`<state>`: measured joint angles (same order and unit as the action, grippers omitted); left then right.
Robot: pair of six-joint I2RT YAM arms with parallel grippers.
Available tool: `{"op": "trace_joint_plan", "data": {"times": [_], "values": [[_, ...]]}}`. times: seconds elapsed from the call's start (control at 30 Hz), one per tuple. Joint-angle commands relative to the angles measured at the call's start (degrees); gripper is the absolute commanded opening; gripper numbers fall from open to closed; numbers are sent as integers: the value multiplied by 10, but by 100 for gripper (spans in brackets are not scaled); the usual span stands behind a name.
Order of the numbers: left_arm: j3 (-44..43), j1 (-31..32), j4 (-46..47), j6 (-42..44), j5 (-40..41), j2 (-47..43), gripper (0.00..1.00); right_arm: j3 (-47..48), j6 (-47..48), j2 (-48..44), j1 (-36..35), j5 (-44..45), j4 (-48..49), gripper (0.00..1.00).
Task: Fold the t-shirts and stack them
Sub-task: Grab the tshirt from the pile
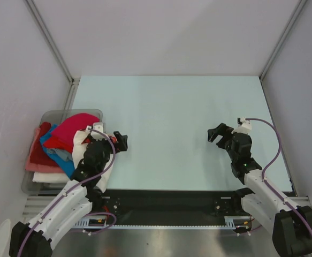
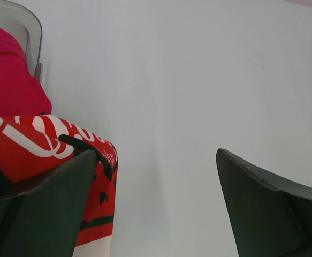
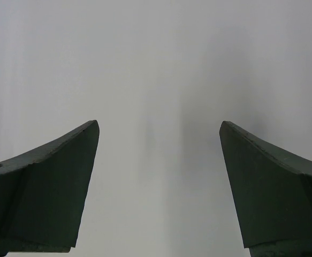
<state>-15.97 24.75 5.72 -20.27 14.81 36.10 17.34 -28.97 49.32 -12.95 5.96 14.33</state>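
At the moment of inspection we found the task not visibly begun: no garment lay spread, folded or stacked on the table (image 1: pixel 166 118). All the t-shirts (image 1: pixel 65 142) we could see were heaped loosely in and over the clear grey bin (image 1: pixel 54 113) at the left edge of the work surface. A magenta-red tee (image 1: pixel 73 128) sat uppermost, a blue tee (image 1: pixel 56 152) was crumpled below it, and pink and white cloth showed at the outer side. A white tee (image 2: pixel 32 144) with a red print and white script spilled over the bin's right side. The left gripper (image 1: pixel 121 141) stood just beside that spill with its jaws spread wide. The wrist view showed the printed cloth lying against the outer finger (image 2: pixel 48 198), with nothing between the two fingers. The right gripper (image 1: pixel 215 134) hung well apart over bare table, jaws likewise spread and holding nothing. In our judgement every step was outstanding: drawing one shirt free, flattening it, folding it and starting a pile. We noted as hindrances that the shirts were tangled together, so lifting one might drag its neighbours, and that the bin wall crowded the left arm's approach.
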Motion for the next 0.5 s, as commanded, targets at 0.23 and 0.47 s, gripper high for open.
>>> {"op": "trace_joint_plan", "data": {"times": [0.23, 0.47], "values": [[-91, 40, -117, -29, 67, -37, 100, -2, -7, -10, 1, 2, 19, 100], [-252, 62, -316, -112, 184, -19, 100, -2, -6, 0, 2, -16, 32, 100]]}}
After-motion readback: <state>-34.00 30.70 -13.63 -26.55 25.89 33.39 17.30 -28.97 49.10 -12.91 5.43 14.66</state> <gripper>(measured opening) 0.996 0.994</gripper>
